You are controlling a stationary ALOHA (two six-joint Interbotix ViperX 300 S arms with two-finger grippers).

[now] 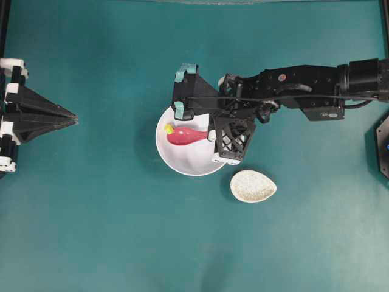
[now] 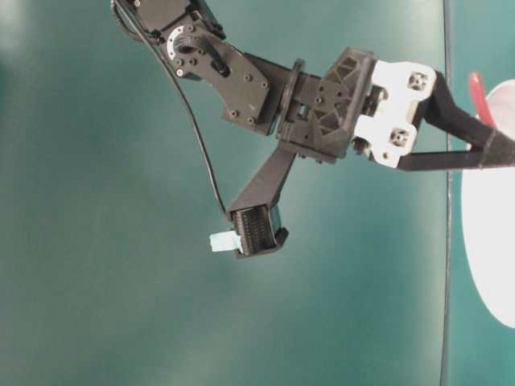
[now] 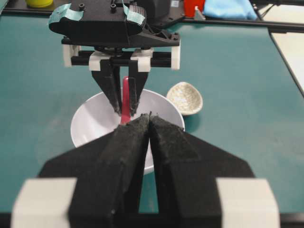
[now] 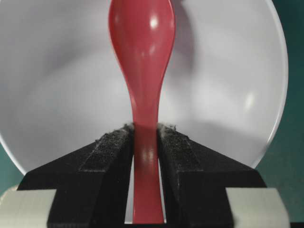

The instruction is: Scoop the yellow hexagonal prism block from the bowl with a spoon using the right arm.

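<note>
Closest to the right wrist camera, the spoon [image 4: 142, 71] is seen clamped by its handle between the padded fingers [image 4: 109, 156] of the right gripper [image 4: 145, 137], its scoop reaching out over the white bowl [image 4: 228, 95]. From overhead, the yellow hexagonal prism block [image 1: 169, 128] is seen at the tip of the scoop, near the bowl's left rim. Just beside the bowl, a speckled spoon rest [image 1: 253, 185] lies on the green table [image 1: 109, 231]. Well apart at the left edge, the left gripper [image 1: 70, 115] is held with its fingers pressed together on nothing.
</note>
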